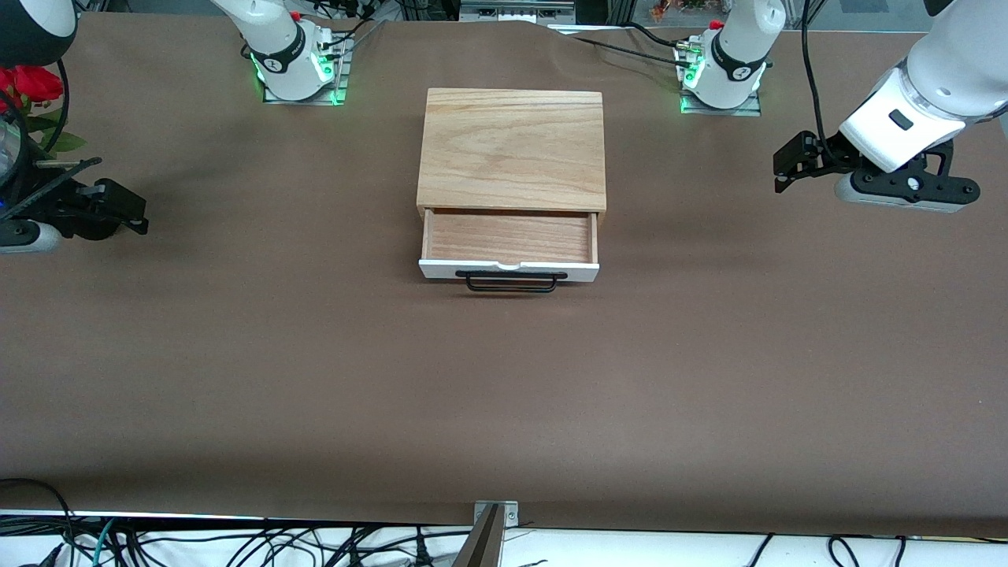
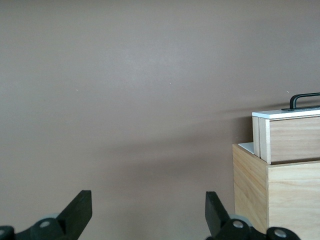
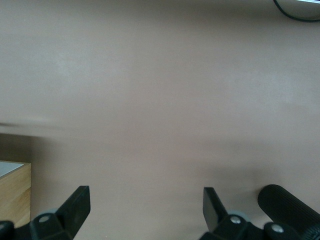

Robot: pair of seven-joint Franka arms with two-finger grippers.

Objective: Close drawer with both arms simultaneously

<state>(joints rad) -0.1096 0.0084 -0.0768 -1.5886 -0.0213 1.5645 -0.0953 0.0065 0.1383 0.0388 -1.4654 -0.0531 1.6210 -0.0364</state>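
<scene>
Left gripper [image 1: 787,169] hangs over bare brown table [image 1: 504,394] at the left arm's end, fingers spread wide, nothing held. Right gripper [image 1: 130,213] likewise at the right arm's end, wide, empty. Both well apart from the drawer [image 1: 509,250], pulled out of the oak casing [image 1: 512,150] mid-table, handle [image 1: 510,282] facing the front camera.

Matt brown cloth table [image 1: 236,354], light grained wood casing [image 1: 512,150], reddish wood drawer [image 1: 508,239]

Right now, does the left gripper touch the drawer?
Apart. The front view shows the left gripper over bare table toward the left arm's end, a wide stretch of brown cloth between it and the open drawer. The right gripper waits likewise.
</scene>
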